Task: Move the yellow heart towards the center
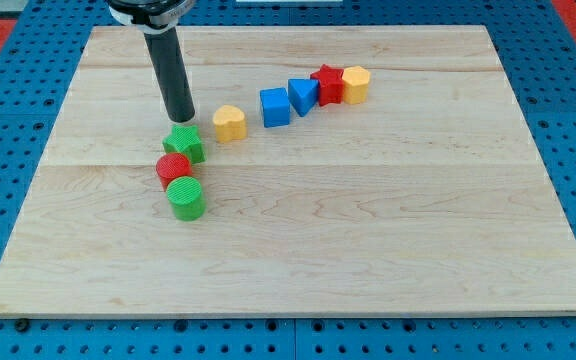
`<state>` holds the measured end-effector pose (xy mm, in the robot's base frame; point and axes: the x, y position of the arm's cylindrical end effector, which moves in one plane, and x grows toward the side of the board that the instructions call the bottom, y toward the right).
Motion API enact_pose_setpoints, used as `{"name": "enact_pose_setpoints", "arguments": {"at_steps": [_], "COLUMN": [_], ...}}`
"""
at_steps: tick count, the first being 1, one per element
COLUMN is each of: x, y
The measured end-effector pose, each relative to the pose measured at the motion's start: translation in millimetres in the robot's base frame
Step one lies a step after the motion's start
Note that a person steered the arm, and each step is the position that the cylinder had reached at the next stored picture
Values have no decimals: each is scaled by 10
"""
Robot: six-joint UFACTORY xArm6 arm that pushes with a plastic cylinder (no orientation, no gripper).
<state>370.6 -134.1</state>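
Note:
The yellow heart (229,123) lies on the wooden board (368,230), left of the middle and toward the view's top. My tip (180,119) is down on the board just left of the heart, with a small gap between them. The tip stands right above a green star-like block (184,144), close to its top edge.
A red round block (174,168) and a green cylinder (186,198) sit below the green block. To the heart's right run a blue cube (275,106), a blue triangular block (302,95), a red star (328,84) and a yellow hexagonal block (355,85).

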Motion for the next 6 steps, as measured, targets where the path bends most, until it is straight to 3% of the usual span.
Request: {"name": "enact_pose_setpoints", "arguments": {"at_steps": [2, 4, 5, 6], "x": [195, 204, 238, 324], "y": [525, 1591, 1849, 1488]}}
